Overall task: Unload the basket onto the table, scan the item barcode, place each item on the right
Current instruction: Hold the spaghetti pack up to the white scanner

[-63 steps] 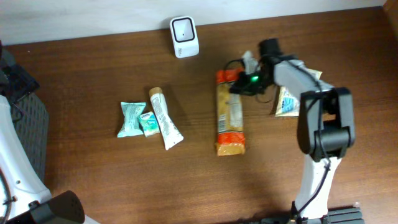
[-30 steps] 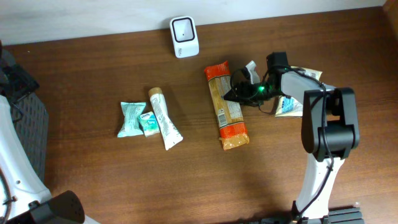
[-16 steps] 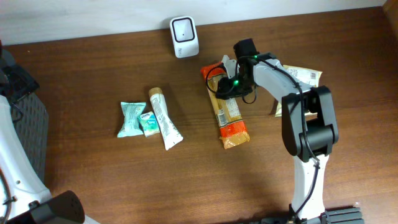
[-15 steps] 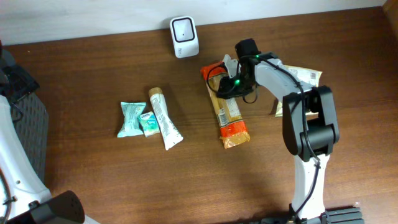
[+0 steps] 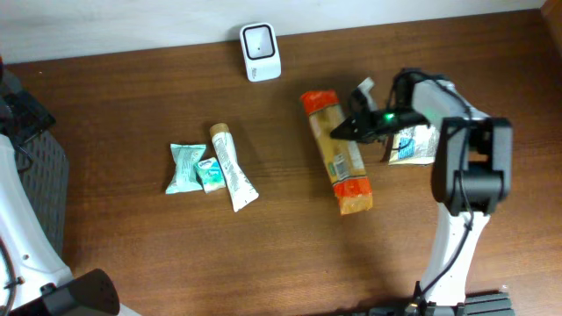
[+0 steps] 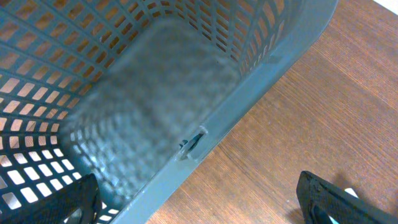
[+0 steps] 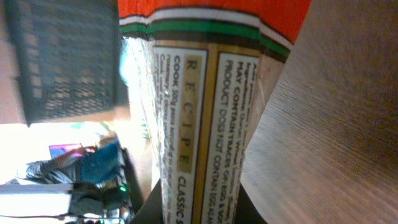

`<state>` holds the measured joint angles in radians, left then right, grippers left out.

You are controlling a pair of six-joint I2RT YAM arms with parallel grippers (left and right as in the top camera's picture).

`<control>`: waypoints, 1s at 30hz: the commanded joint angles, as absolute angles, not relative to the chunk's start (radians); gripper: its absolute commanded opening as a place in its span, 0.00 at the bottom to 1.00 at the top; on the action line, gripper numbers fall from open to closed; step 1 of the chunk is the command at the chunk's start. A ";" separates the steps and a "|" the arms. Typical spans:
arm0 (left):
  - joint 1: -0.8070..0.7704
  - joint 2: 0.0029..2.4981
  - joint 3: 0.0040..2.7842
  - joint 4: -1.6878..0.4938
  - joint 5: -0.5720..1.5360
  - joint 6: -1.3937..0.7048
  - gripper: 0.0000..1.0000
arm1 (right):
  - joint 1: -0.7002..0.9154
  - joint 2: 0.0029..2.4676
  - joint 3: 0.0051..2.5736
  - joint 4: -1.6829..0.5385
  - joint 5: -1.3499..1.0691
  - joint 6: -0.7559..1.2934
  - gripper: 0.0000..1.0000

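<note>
The item is a long orange and yellow pasta packet [image 5: 338, 154] lying slantwise right of the table's middle. My right gripper [image 5: 345, 130] grips its upper half from the right side. In the right wrist view the packet [image 7: 205, 112] fills the middle of the frame with its printed recipe text, and the dark fingers [image 7: 149, 205] press on both sides of it. A barcode shows on its left edge. The white scanner [image 5: 260, 51] stands at the back edge, apart from the packet. My left gripper [image 6: 199, 211] is wide open with nothing in it, over the rim of a grey basket [image 6: 205, 134].
A teal sachet [image 5: 186, 167], a small teal box [image 5: 209, 175] and a white tube [image 5: 233, 167] lie left of centre. Another printed packet [image 5: 413, 140] lies under the right arm. The grey basket [image 5: 39, 175] sits at the left edge.
The right gripper has closed on the packet and moved right with it. The packet has shifted right and turned. The left arm has not moved.
</note>
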<state>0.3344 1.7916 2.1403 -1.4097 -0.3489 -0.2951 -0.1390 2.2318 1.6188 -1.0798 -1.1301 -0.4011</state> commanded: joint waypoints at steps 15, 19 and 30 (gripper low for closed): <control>0.337 1.787 2.148 -1.408 -0.356 -0.298 0.99 | -0.113 1.644 1.674 -0.716 -1.060 0.065 0.04; 0.337 1.787 2.148 -1.408 -0.356 -0.298 0.99 | 0.131 1.642 1.746 -0.699 -0.405 0.047 0.04; 0.337 1.787 2.148 -1.408 -0.356 -0.298 0.99 | 0.464 1.985 1.746 0.064 0.222 -0.836 0.04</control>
<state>0.3344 1.7916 2.1403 -1.4090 -0.3485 -0.2951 0.4648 1.9106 1.7046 -0.1081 0.1516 -0.5373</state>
